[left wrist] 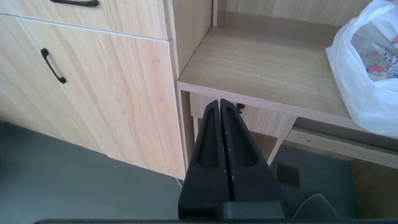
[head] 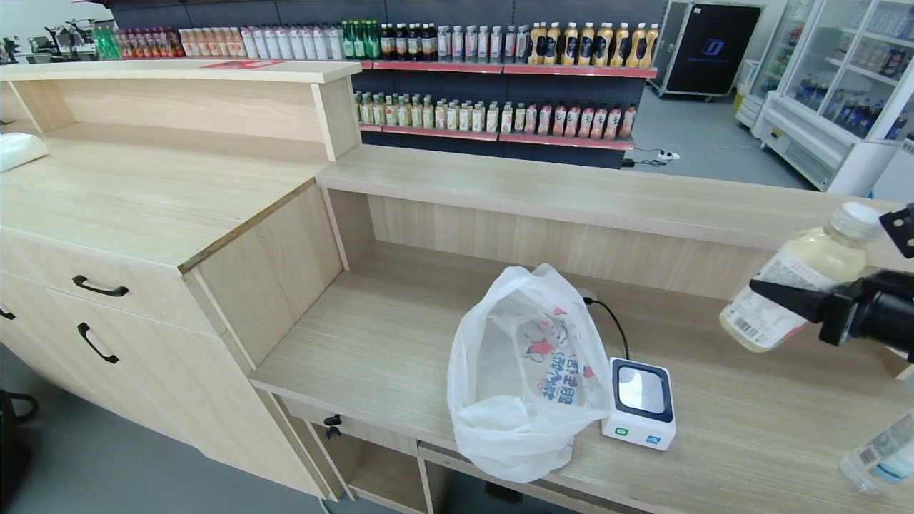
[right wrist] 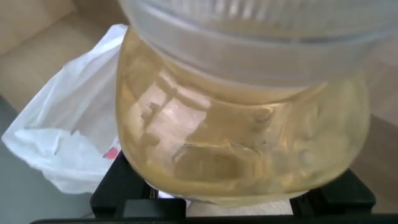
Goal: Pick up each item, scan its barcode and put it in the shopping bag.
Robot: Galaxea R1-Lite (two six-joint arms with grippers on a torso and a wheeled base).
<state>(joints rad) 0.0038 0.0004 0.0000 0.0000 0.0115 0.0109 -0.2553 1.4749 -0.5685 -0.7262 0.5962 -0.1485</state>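
My right gripper [head: 789,294] is shut on a bottle of pale yellow drink [head: 800,282], held tilted in the air at the right, above the counter, with its white cap up and its barcode end down. The same bottle [right wrist: 242,124] looms close in the right wrist view. An open white shopping bag [head: 521,371] stands on the lower counter, and a small white barcode scanner [head: 640,403] sits just to its right. My left gripper [left wrist: 221,118] is shut on nothing, low beside the counter's front near the cabinet. The bag [left wrist: 370,68] shows at that view's edge.
A second clear bottle [head: 882,457] lies at the counter's near right edge. The scanner's black cable [head: 613,321] runs back behind the bag. A raised cabinet with drawers [head: 100,285] stands to the left. Shelves of drinks [head: 493,78] line the back.
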